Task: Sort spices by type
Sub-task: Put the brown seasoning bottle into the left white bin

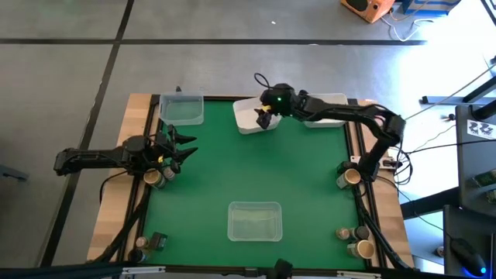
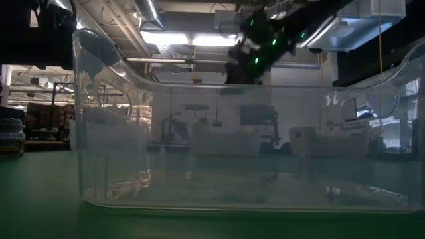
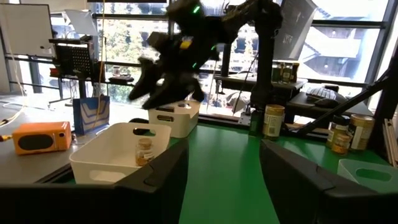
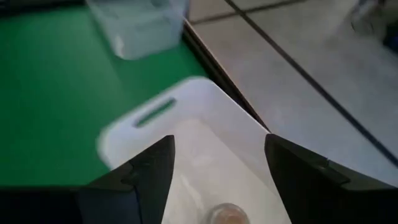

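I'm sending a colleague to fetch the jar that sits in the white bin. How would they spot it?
Start at the green mat and go to its far edge, where two white bins stand side by side. Take the white bin under the right tool, whose fingers stand apart. Inside stands one small jar with tan contents, the only jar seen in a bin; the other jars stand along the mat's sides.

Reaching in from the table's right edge toward its far edge, right gripper (image 1: pixel 266 116) slanting down, fingers (image 4: pixel 140 177) standing apart, nothing between them. Waiting by the table's left edge, left gripper (image 1: pixel 182 147) standing apart too, empty.
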